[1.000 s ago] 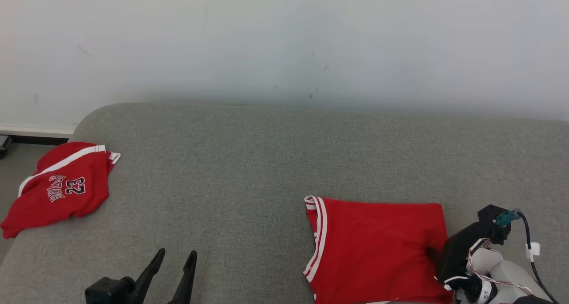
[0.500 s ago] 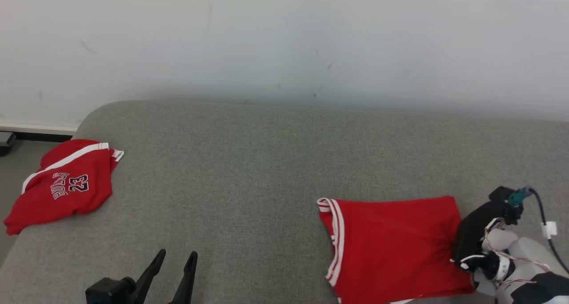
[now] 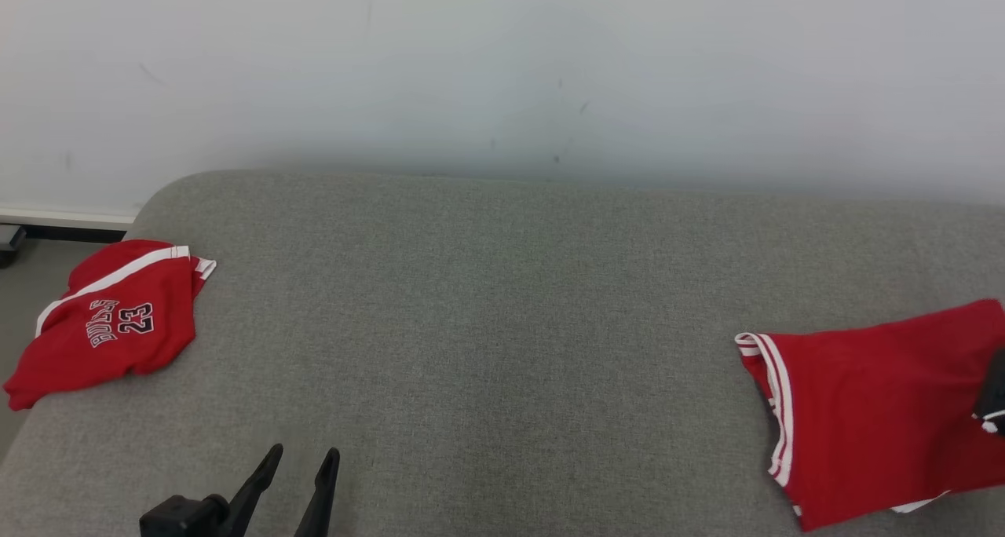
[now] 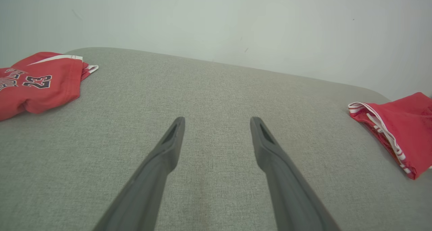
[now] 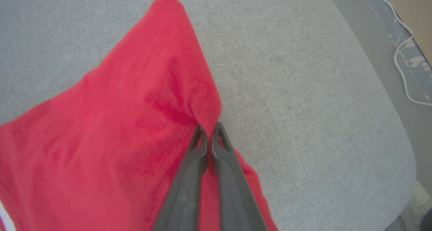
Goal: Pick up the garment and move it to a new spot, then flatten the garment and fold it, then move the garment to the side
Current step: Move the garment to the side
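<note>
Grey upholstery (image 3: pixel 502 301) stretches beneath a pale wall (image 3: pixel 502 66). At its left end lies a red jersey (image 3: pixel 110 321) printed "BULLS 23". The folded red garment (image 3: pixel 871 411), white-striped along one edge, has slid from the middle to the far right, with its cloth pinched between the closed fingers of the right gripper (image 5: pixel 210 131). The left gripper (image 3: pixel 305 452) hovers spread and empty.

The robot's left gripper (image 3: pixel 303 452) sits low at the lower left of the head view, its two dark fingers spread apart and pointing forward, while the right gripper (image 5: pixel 210 129), extended far to the right, pinches a fold of the red garment (image 5: pixel 118 123) between closed fingers.
</note>
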Tool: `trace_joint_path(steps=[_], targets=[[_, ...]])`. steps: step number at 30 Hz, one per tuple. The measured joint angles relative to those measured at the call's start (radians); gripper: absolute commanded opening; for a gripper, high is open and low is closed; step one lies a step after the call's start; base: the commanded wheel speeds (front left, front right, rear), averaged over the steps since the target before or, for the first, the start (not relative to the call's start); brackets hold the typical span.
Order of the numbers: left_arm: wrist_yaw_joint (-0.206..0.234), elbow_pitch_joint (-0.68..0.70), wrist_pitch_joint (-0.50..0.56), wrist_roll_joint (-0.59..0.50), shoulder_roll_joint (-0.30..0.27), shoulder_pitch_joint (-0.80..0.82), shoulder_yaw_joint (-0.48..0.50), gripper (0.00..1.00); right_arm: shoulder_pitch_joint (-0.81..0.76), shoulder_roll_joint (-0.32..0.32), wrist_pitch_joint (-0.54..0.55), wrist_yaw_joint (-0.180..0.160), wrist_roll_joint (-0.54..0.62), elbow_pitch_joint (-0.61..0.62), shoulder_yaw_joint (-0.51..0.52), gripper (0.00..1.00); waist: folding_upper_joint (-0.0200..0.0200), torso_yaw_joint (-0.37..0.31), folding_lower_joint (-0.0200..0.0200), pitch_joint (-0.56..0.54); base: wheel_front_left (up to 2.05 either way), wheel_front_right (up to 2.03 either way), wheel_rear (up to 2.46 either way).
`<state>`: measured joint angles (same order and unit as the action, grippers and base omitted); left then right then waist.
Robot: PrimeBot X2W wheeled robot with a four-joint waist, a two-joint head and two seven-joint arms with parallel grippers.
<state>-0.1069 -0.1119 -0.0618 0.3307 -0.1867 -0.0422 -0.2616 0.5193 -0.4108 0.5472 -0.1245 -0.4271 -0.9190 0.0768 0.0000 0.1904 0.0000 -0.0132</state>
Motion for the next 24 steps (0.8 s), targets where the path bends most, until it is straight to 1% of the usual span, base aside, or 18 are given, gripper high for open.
trace_joint_path(steps=[4,9,12,14,16,19,20,21,22,24], targets=[[0.001,0.007,0.001,0.0,-0.008,-0.017,0.005,1.0,0.046,-0.04,-0.022,0.0,0.06,0.0,0.021,0.0,0.0,-0.004,0.0001,0.013,0.0,0.0,0.0],[0.001,0.027,0.01,-0.002,-0.011,-0.016,0.0,1.0,0.064,-0.109,-0.039,0.0,0.145,0.007,0.044,0.0,0.0,-0.007,0.0001,0.032,0.0,0.0,0.0],[0.001,0.034,0.01,-0.002,-0.012,-0.016,0.001,1.0,0.066,-0.138,-0.046,0.0,0.191,0.015,0.045,0.0,0.0,-0.008,0.0001,0.045,0.0,0.0,0.0],[0.001,0.038,0.013,-0.002,-0.015,-0.016,0.004,1.0,0.074,-0.138,-0.045,0.0,0.187,0.024,0.052,0.0,0.0,-0.011,0.0001,0.053,0.0,0.0,0.0],[0.002,0.04,0.014,-0.002,-0.018,-0.016,0.007,1.0,0.084,-0.131,-0.046,0.0,0.206,0.039,0.033,0.0,0.0,-0.017,0.0001,0.059,0.0,0.0,0.0],[0.002,0.042,0.019,-0.003,-0.016,-0.011,-0.003,1.0,0.086,-0.122,-0.05,0.0,0.22,0.041,0.032,0.0,0.0001,-0.024,0.0,0.069,0.0,0.0,0.0],[0.002,0.042,0.019,-0.003,-0.015,-0.009,-0.006,1.0,0.085,-0.122,-0.05,0.0,0.219,0.04,0.033,0.18,0.0001,-0.026,0.0001,0.071,0.0,0.0,0.0],[0.002,0.042,0.025,-0.003,-0.014,-0.007,-0.007,1.0,0.085,-0.121,-0.05,0.0,0.22,0.039,0.036,0.78,0.0001,-0.026,0.0001,0.072,0.0,0.0,0.0],[0.002,0.042,0.026,-0.003,-0.013,-0.004,-0.007,1.0,0.085,-0.121,-0.05,0.0,0.222,0.039,0.031,1.0,0.0001,-0.027,0.0,0.073,0.0,0.0,0.0],[0.002,0.041,0.027,-0.003,-0.013,0.005,-0.009,1.0,0.086,-0.121,-0.051,0.0,0.23,0.039,0.028,1.0,0.0,-0.027,0.0,0.074,0.0,0.0,0.0]])
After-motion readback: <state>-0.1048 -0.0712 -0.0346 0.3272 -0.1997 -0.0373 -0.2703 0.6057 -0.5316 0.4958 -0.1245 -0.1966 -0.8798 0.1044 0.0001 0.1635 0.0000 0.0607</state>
